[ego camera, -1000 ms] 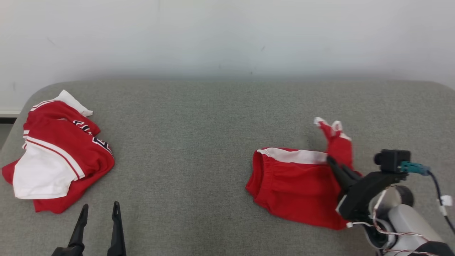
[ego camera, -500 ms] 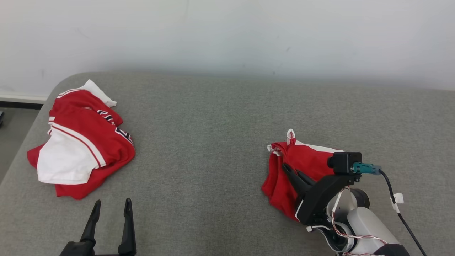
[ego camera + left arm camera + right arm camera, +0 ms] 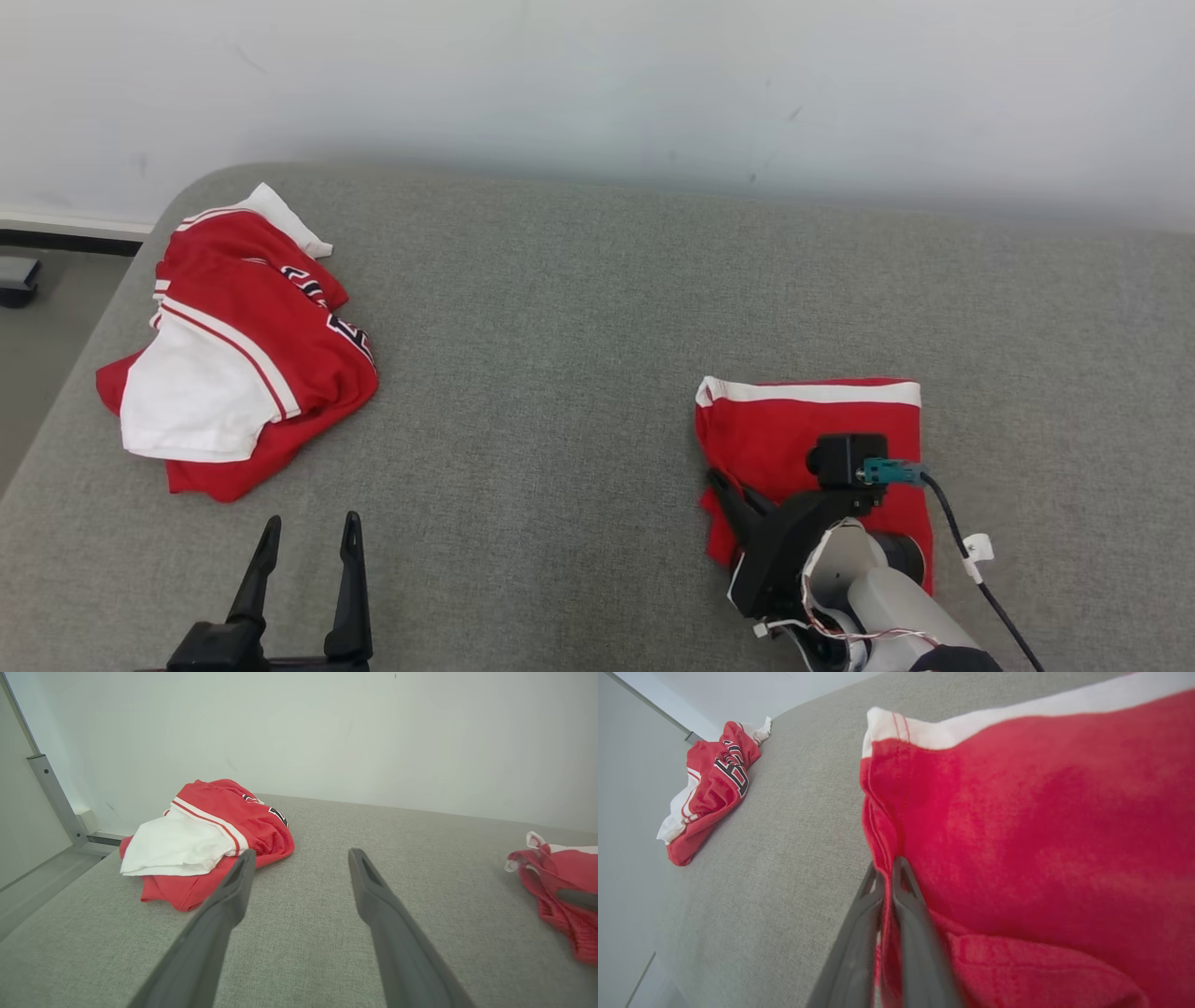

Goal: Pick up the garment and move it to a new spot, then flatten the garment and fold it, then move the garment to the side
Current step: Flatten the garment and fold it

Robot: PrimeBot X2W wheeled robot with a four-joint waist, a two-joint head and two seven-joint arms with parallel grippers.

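Red fabric shorts with a white band [image 3: 812, 420] lie at the lower right of the head view on the grey cloth-covered tabletop [image 3: 579, 373]. One second ago they were spread wider with one end lifted. That end is now laid over, forming a compact rectangle. The right hand [image 3: 728, 490] is closed narrow, pinching the fabric's left edge. The left hand [image 3: 311, 537] stands wide and holds nothing. The fold appears complete; release and the move aside remain. A crumpled red-and-white jersey [image 3: 243, 345] lies well apart at the upper left.
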